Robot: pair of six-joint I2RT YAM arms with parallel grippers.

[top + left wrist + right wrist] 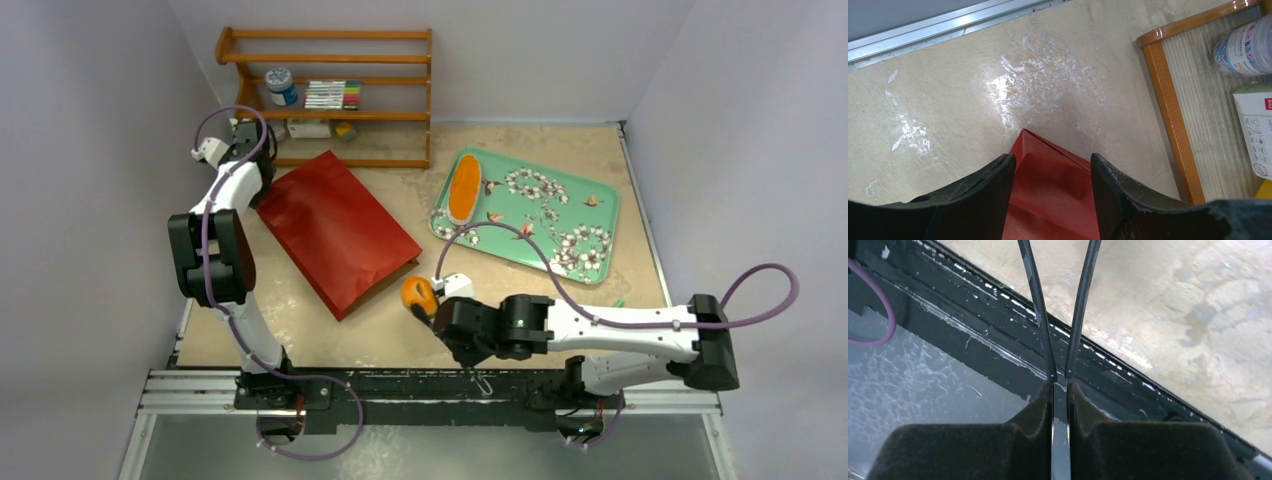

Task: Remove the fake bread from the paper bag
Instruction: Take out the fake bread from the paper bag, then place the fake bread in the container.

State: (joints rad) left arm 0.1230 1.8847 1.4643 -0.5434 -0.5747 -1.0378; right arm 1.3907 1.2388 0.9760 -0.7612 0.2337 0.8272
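The red paper bag (340, 230) lies flat at centre left, its brown-lined mouth facing the near right. Just outside that mouth tongs hold up a round orange bun of fake bread (418, 293), right beside my right gripper (442, 306). A long oval loaf (463, 188) rests on the green flowered tray (560, 200). In the right wrist view my right gripper (1060, 377) is shut on a pair of tongs (483, 383), whose two dark arms (1035, 300) run forward over the table's near rail; no bread shows there. My left gripper (255, 188) (1053, 161) stands open over the bag's (1050, 195) far corner.
A wooden shelf (330, 95) stands at the back left with a jar (281, 86), markers (333, 94) and a small box. Its orange frame (1168, 100), the jar (1245, 45) and a white box (1255, 130) are close to my left gripper. A black rail (400, 385) lines the near edge.
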